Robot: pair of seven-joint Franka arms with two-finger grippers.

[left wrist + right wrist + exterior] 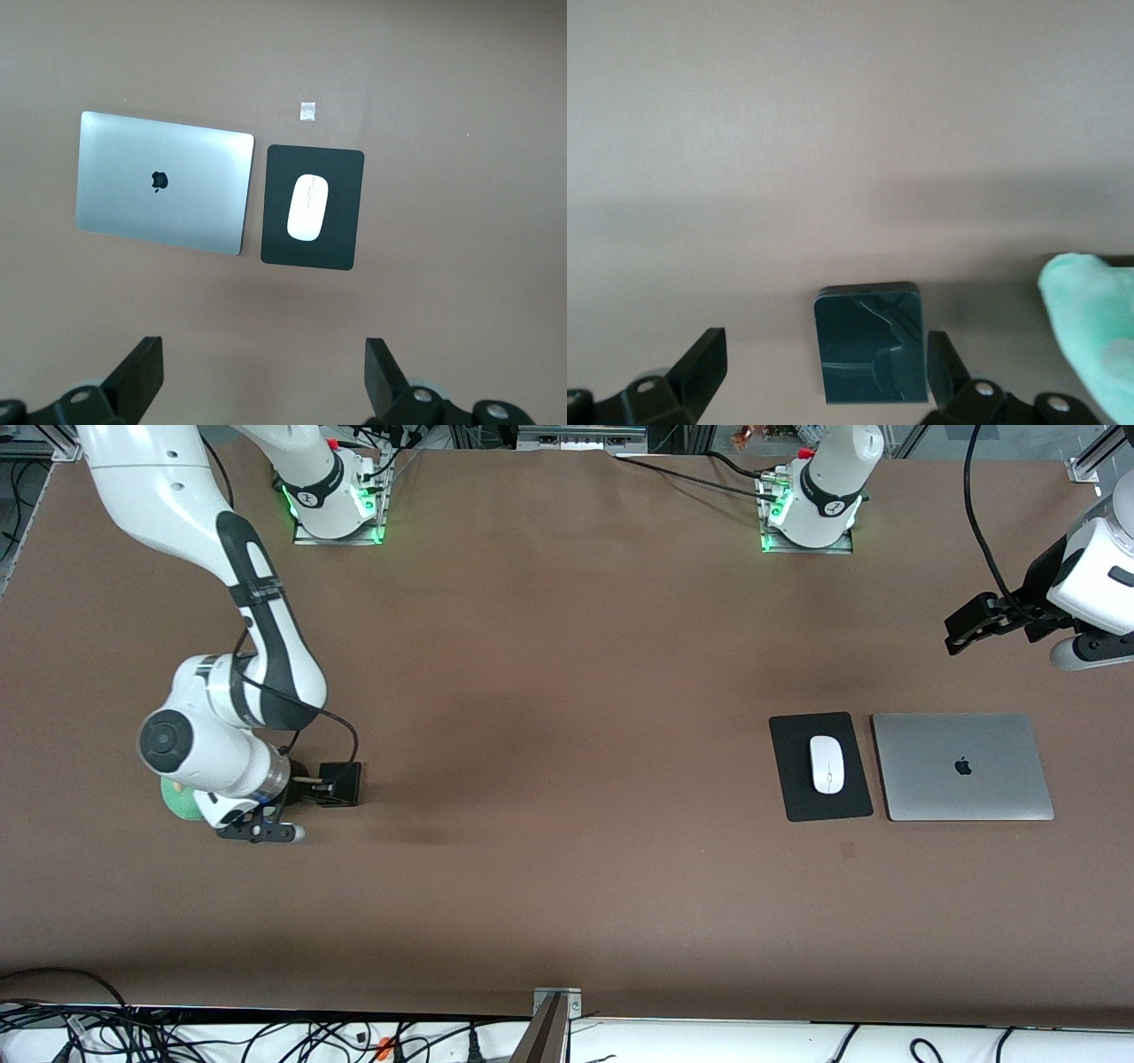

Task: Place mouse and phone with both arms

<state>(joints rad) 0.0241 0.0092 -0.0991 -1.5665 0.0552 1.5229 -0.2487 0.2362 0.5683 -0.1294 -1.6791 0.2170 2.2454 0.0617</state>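
The white mouse (827, 763) lies on a black mouse pad (791, 797) toward the left arm's end of the table; it also shows in the left wrist view (307, 207). My left gripper (966, 625) is open and empty, up in the air over the table past the laptop; its own view (261, 354) looks down on the laptop and the mouse on its pad. My right gripper (260, 834) is open and low over the table at the right arm's end. The black phone (873, 343) lies between its fingers, close to one fingertip (943, 354). The phone also shows in the front view.
A closed silver laptop (961, 766) lies beside the mouse pad (312, 257), also in the left wrist view (164, 181). A small tape mark (848, 850) sits nearer the front camera than the pad. A green object (180, 803) lies beside the right gripper (1090, 328).
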